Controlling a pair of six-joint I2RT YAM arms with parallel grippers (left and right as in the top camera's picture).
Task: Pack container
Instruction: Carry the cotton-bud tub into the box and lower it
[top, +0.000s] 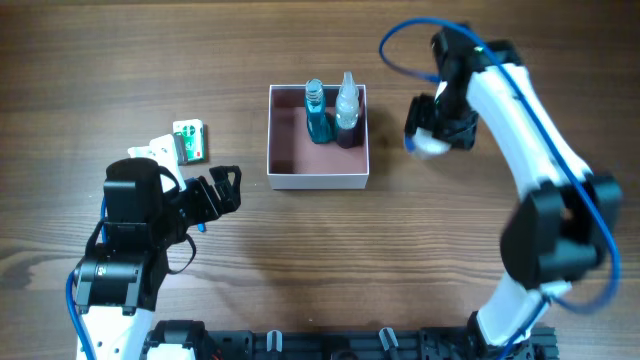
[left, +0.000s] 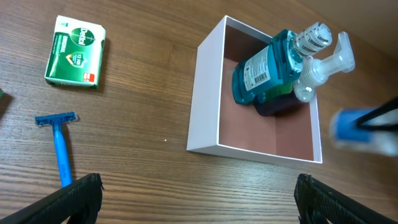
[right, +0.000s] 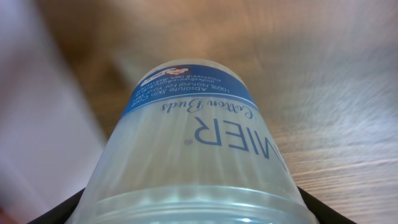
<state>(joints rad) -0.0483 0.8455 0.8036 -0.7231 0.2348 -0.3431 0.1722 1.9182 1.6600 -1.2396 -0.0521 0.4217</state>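
The container (top: 318, 178), a square white-walled box with a pink inside, holds a teal mouthwash bottle (top: 316, 112) and a clear spray bottle (top: 346, 108); it also shows in the left wrist view (left: 205, 93). My right gripper (top: 432, 132) is shut on a clear tub of cotton buds (right: 193, 155) with a blue label, held just right of the container above the table. My left gripper (top: 222, 190) is open and empty, left of the container, well above the wood.
A green-and-white soap box (top: 189, 140) (left: 75, 51) and a second small box (top: 152, 152) lie at the left. A blue razor (left: 60, 146) lies on the table by my left gripper.
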